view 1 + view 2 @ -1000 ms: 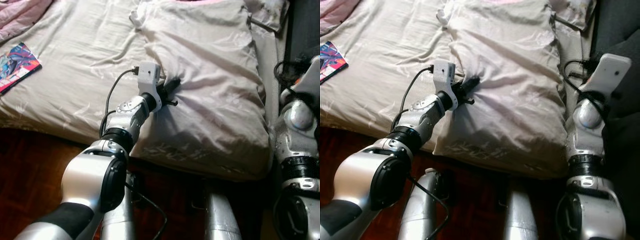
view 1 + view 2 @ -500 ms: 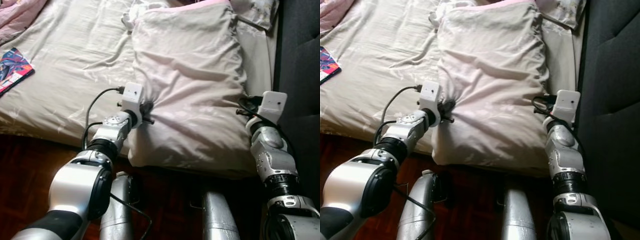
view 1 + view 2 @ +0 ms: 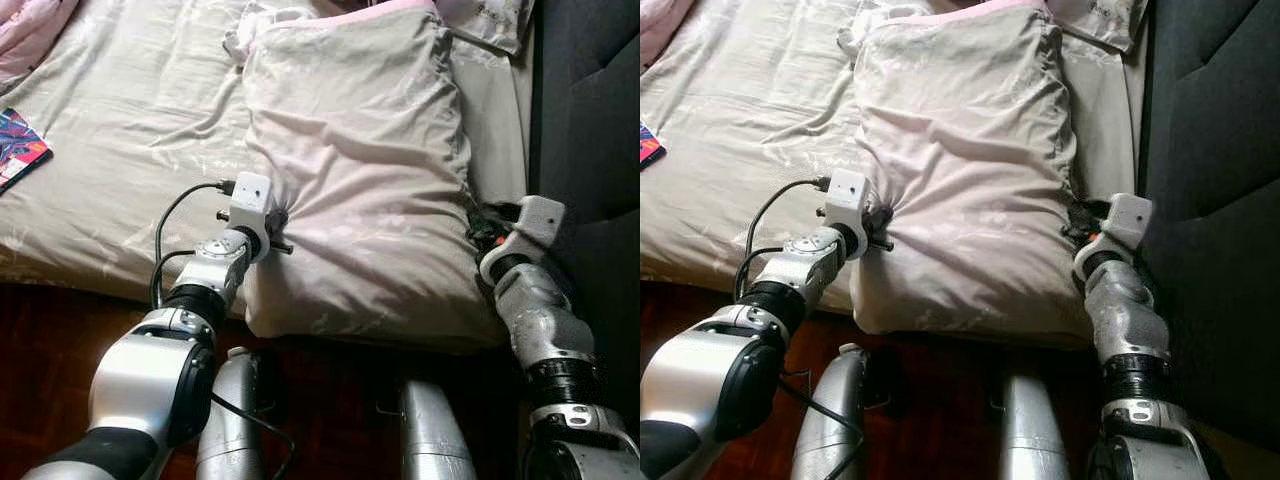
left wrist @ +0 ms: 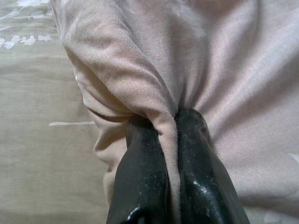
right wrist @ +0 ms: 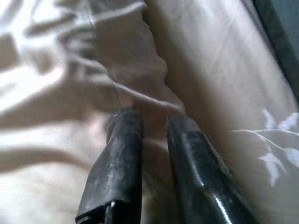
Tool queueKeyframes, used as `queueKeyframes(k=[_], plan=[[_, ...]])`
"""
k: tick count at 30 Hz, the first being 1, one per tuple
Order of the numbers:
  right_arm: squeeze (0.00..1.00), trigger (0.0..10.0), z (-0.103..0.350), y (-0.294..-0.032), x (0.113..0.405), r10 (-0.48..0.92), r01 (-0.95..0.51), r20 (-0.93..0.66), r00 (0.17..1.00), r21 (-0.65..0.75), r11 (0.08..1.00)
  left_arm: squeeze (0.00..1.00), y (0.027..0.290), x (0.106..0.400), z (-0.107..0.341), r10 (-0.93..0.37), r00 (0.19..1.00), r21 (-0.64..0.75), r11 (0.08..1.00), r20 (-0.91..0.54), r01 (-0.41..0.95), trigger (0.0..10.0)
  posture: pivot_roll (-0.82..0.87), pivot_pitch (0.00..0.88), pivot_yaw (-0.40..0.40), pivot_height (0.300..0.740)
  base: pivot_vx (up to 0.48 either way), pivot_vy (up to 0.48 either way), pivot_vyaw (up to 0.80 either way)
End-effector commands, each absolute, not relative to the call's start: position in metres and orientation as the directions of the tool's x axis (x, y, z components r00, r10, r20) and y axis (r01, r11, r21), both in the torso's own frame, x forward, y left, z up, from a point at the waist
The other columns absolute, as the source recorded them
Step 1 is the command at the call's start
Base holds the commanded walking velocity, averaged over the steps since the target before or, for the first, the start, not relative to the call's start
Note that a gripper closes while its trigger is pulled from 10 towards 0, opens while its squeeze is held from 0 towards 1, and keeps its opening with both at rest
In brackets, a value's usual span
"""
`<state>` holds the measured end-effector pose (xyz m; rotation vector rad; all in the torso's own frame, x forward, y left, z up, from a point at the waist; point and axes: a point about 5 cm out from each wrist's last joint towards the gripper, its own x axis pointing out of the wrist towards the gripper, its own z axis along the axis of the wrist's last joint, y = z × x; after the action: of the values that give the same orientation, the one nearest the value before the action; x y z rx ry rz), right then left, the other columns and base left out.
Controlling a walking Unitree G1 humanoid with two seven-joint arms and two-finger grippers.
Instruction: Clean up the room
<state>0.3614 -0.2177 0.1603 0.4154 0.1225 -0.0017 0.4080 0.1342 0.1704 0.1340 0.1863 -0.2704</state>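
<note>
left gripper [image 4: 170, 135] pinches the pillow's [image 3: 370, 180] left edge, right gripper [image 5: 149, 128] is at its right edge, pillow lying on the bed [image 3: 120, 130]; one magazine [image 3: 18, 148] far left, dark headboard [image 3: 590, 100] beside the right arm.

Left gripper [image 3: 281, 222] fingertips closed on a pinched fold of the pillow [image 3: 365, 170], tips mostly visible. Right gripper [image 3: 1078, 222] mostly behind the pillow's right edge; right wrist view is blurred, so whether fabric is really clamped between the fingers [image 5: 122, 154] can't be told. Magazine [image 3: 18, 146] cut off by the frame's left edge. Pink blanket [image 3: 30, 22] cropped at the top-left corner.
</note>
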Motion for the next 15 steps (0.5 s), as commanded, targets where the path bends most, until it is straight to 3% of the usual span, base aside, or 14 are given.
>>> queueKeyframes(k=[1, 7, 11, 15], plan=[[1.0, 10.0, 0.151, -0.224, 0.354, 0.038, 0.031, -0.148, 0.988, 0.434, 0.901, 0.0, 0.164, 0.394, 0.131, -0.16, 0.922, 0.123, 0.969, -0.352, 0.215, 10.0, -0.08, 0.576, 0.102, 0.636, 0.0, 0.0, 0.0], [1.0, 10.0, 0.149, -0.228, 0.34, 0.134, -0.06, -0.174, 0.976, 0.376, 0.925, 0.0, 0.171, 0.39, 0.124, -0.165, 0.913, 0.129, 0.965, -0.373, 0.227, 10.0, -0.08, 0.575, 0.111, 0.636, 0.0, 0.0, 0.0], [1.0, 10.0, 0.141, -0.23, 0.325, 0.225, -0.165, -0.246, 0.943, 0.243, 0.956, 0.0, 0.175, 0.388, 0.121, -0.169, 0.907, 0.133, 0.963, -0.385, 0.236, 10.0, -0.08, 0.568, 0.122, 0.636, 0.0, 0.0, 0.0], [1.0, 10.0, 0.143, -0.233, 0.322, 0.242, -0.179, -0.239, 0.94, 0.257, 0.95, 0.0, 0.177, 0.387, 0.12, -0.174, 0.905, 0.136, 0.96, -0.389, 0.243, 10.0, -0.08, 0.565, 0.124, 0.636, 0.0, 0.0, 0.0]])
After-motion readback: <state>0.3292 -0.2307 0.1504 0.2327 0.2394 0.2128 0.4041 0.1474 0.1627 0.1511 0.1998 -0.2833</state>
